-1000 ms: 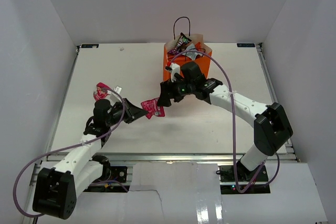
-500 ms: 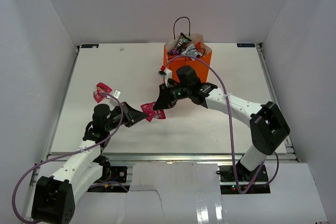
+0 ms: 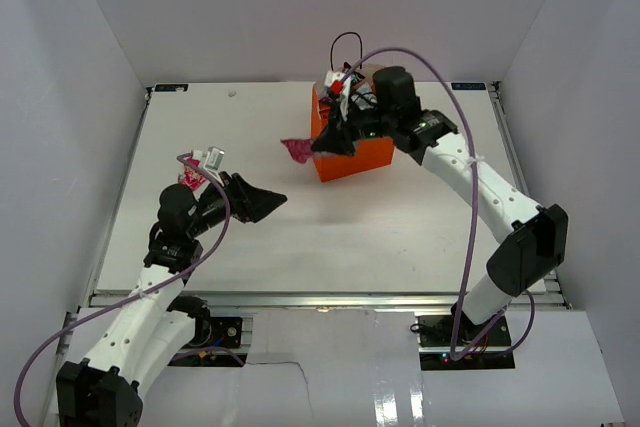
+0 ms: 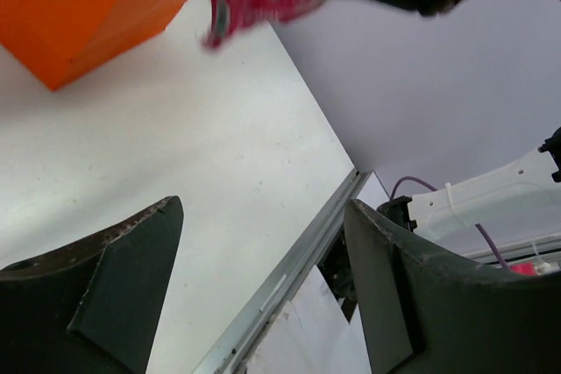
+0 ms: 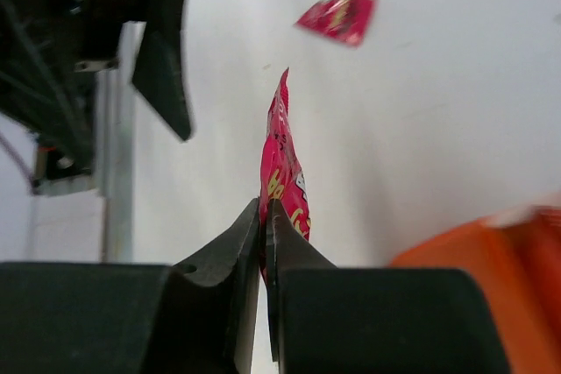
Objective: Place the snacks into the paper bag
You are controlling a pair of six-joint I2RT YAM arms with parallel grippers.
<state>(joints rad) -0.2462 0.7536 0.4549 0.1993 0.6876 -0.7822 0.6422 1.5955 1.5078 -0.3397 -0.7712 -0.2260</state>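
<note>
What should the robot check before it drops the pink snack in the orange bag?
1. Grip: right pincer shut on the held pink packet: ok.
2. Aim: held pink packet over the opening of the paper bag: not ok; in the top view it hangs beside the bag's left side.
3. Bag standing upright: ok.
4. Room inside the bag: cannot tell; the right arm covers much of the opening.
5. Path: left pincer open, empty, away from the bag: ok.
6. Next snack: other pink packet lying on the table: ok.
</note>
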